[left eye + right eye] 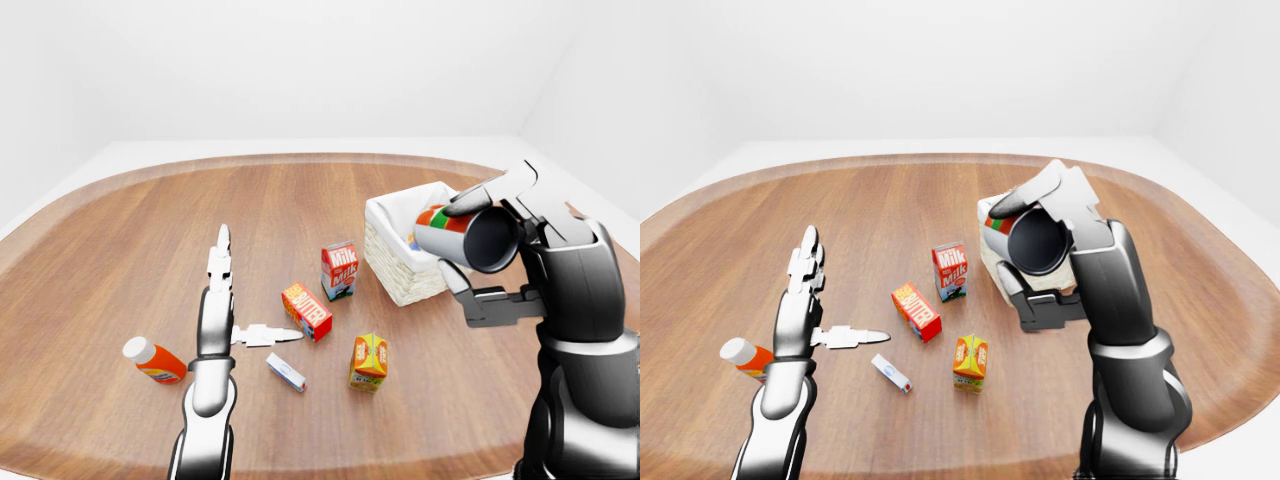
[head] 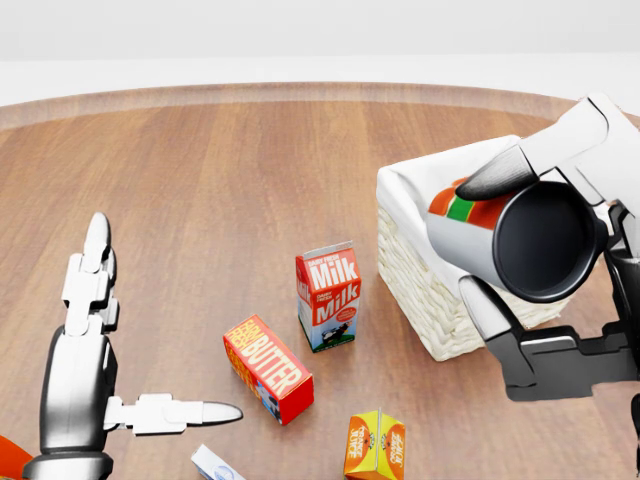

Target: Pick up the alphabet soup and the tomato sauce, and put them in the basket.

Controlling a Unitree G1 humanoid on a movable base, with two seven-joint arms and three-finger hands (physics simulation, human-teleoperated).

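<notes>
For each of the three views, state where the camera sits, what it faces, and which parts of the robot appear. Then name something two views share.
Head view: on the head, angled down at the table; left hand open, right hand gripping the can over the basket.
Left-eye view: on the head, wider; both forearms show.
Right-eye view: its twin, shifted slightly; the right arm hides most of the basket.
Shared: the milk carton and butter box.
</notes>
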